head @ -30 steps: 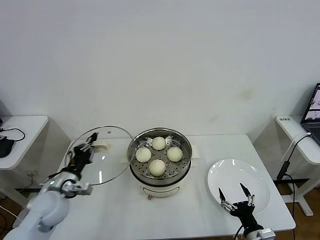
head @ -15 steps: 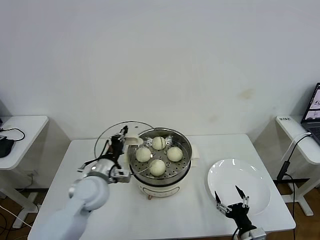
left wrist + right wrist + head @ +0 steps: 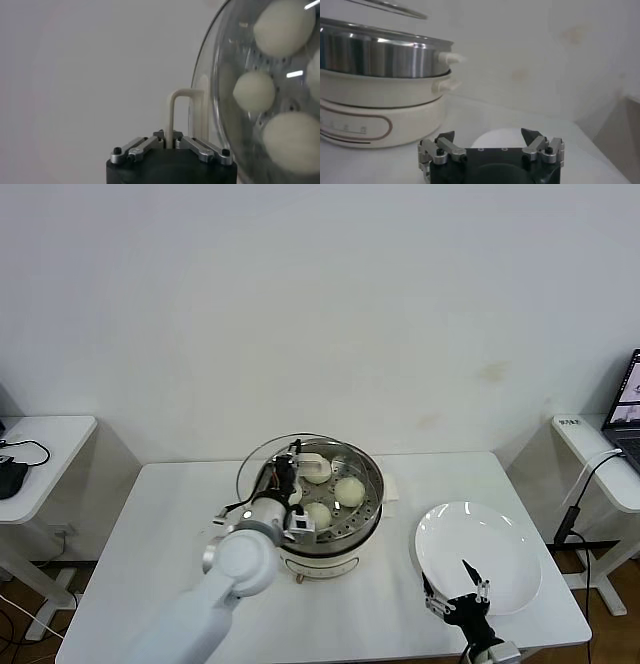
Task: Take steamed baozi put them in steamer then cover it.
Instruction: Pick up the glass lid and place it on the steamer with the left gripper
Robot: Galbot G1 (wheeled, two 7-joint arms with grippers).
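The steamed baozi (image 3: 349, 489) sit on the perforated tray inside the steamer (image 3: 372, 506), so only covering is left. The cover (image 3: 262, 462) hangs tilted above the pot's left part, its bar handle (image 3: 184, 116) clamped in the left gripper (image 3: 287, 475), whose arm reaches in from the near left. The right gripper (image 3: 453, 600) idles near the plate (image 3: 500, 539), jaws spread.

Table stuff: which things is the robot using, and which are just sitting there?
Using: left gripper shut on the cover; steamer; steamed baozi.
Just sitting: white plate; right gripper, open, by the plate; laptop on a side table.
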